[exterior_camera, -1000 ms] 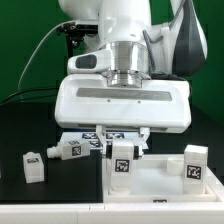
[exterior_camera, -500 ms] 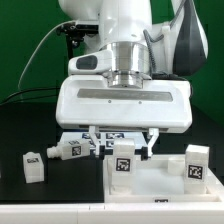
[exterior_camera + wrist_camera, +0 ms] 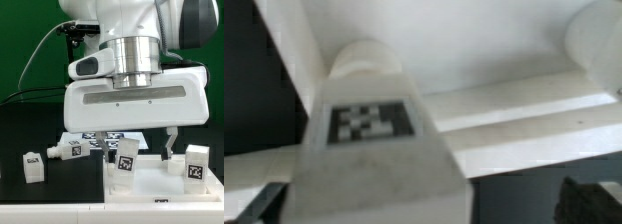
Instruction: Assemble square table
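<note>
One leg [image 3: 126, 161] stands tilted at a corner of the square table [image 3: 150, 188], on the counter [image 3: 25, 135], directly below the pincer [image 3: 137, 148]. Pincer wide open, left jaw against the leg, right jaw clear. Leg's long axis tilted, top leaning right.

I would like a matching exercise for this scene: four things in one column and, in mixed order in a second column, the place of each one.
Things:
1. tabletop
2. rightmost leg
3. leftmost leg
4. marker board

Places:
a. on the black table, apart from the tabletop
b. behind the tabletop, partly hidden
c. standing on the tabletop
d. at the front, carrying two legs

Pairs: 1-d, 2-c, 3-a, 4-b
</note>
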`<state>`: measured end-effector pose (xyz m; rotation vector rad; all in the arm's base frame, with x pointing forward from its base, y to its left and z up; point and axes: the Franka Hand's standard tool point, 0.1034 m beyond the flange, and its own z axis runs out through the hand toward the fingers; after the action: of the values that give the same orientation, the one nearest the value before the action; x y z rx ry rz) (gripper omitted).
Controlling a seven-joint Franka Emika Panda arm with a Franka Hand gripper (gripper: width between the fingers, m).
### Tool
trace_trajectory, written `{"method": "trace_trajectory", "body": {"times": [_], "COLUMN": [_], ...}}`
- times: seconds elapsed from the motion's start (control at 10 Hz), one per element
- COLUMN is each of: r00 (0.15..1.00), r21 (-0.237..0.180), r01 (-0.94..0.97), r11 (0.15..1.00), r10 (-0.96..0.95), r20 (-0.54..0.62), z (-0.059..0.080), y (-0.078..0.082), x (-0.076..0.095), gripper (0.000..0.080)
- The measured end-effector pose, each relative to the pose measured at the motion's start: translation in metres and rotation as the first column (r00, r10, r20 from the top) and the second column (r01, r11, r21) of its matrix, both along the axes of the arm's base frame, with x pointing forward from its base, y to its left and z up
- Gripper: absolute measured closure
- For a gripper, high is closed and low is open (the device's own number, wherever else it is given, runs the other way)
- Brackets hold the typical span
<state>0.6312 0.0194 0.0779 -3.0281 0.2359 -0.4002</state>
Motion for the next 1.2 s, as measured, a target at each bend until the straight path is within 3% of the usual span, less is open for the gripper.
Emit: {"method": "trace_trajectory", "body": {"times": [0.4, 0.6, 0.8, 0.9, 1.2], "r00": [0.961, 0.961, 0.960, 0.952, 0.914], "r21": [0.068, 0.066, 0.066, 0.068, 0.063], "r01": [-0.024, 0.002, 0.011, 0.121, 0.292], "r11": [0.997, 0.998, 0.998, 0.990, 0.954], "r10": [0.042, 0.016, 0.007, -0.096, -0.259], "r20": [-0.275, -0.277, -0.278, -0.291, -0.311], "z": [0.001, 0.001, 0.001, 0.000, 0.000], "y": [-0.021, -0.023, -0.023, -0.022, -0.022], "x": [-0.020, -0.020, -0.020, -0.020, -0.020], "gripper": [0.0151, 0.0151, 0.0412, 0.0519, 0.0517]}}
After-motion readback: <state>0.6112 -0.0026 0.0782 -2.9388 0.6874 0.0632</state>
